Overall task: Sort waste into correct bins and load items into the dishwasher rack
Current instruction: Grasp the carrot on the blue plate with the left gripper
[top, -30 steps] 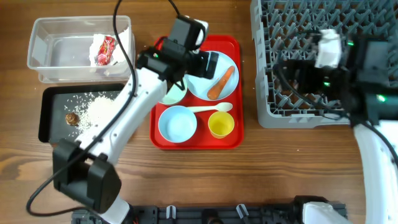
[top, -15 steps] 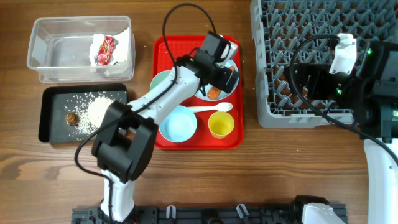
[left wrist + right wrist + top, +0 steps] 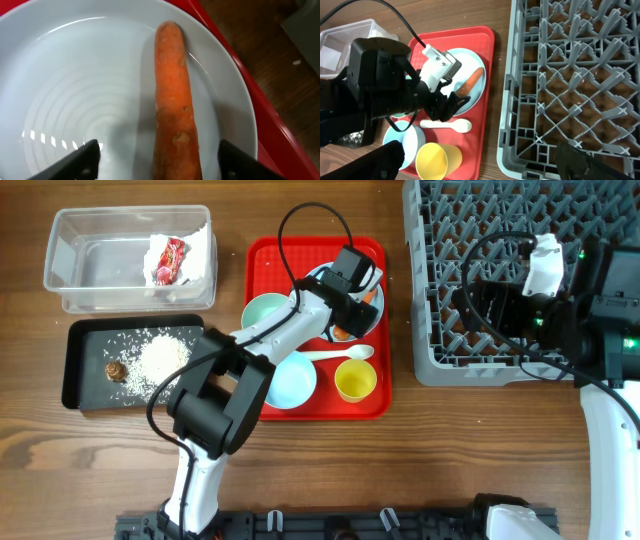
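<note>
The orange carrot (image 3: 172, 90) lies on the white plate (image 3: 75, 75) on the red tray. My left gripper (image 3: 161, 165) is open, low over the plate, with one finger on each side of the carrot's thick end. In the overhead view it (image 3: 352, 298) hides most of the plate, and the carrot (image 3: 345, 331) shows only in part. My right gripper (image 3: 482, 160) is open and empty, above the left edge of the grey dishwasher rack (image 3: 470, 220).
The red tray (image 3: 320, 405) also holds two bowls (image 3: 285, 378) (image 3: 262, 310), the yellow cup (image 3: 355, 380) and the white spoon (image 3: 335, 355). The clear tub (image 3: 100, 270) holds tissue and the red wrapper (image 3: 168, 260). The black tray (image 3: 80, 370) holds rice (image 3: 160, 360) and a brown lump (image 3: 116, 370).
My left gripper has moved right across the tray and come down over the carrot on the plate. The right arm has shifted only slightly over the rack.
</note>
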{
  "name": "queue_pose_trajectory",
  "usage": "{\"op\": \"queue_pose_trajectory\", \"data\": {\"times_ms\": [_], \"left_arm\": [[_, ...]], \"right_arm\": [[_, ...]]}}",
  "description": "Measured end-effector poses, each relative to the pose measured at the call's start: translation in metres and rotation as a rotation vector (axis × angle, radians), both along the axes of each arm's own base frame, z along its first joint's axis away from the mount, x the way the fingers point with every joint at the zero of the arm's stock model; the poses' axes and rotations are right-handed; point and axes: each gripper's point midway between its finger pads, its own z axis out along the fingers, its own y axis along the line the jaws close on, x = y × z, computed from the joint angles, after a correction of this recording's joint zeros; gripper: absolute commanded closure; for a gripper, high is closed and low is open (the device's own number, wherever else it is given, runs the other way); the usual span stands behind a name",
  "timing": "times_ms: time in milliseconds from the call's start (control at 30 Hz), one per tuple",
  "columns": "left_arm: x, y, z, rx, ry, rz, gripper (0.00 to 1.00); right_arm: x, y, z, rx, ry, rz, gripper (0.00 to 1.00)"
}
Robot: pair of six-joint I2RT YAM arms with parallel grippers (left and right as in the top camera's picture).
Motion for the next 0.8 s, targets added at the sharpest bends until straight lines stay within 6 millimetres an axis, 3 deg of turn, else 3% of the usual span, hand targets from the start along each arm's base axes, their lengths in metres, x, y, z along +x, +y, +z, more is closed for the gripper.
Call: {"op": "queue_pose_trajectory", "data": {"times_ms": [67,500,567,700,800], "left_arm": [[0.001,0.000,0.000,0.006,-0.009,-0.017,0.51],[0.007,-0.001,-0.008,0.028,-0.039,-0.055,0.54],[0.006,0.001,-0.010,0.045,-0.037,-0.060,0.60],[-0.001,0.007,-0.013,0.074,-0.007,-0.069,0.87],[-0.001,0.008,-0.012,0.084,-0.006,-0.069,0.91]], "right_arm": [[0.000,0.000,0.000,0.000,0.001,0.000,0.00],[-0.003,0.000,-0.003,-0.004,0.014,0.006,0.00],[-0.003,0.000,-0.002,-0.009,0.010,0.013,0.00],[-0.003,0.000,-0.002,-0.012,0.008,0.016,0.00],[-0.003,0.000,-0.002,-0.012,0.007,0.016,0.00]]}}
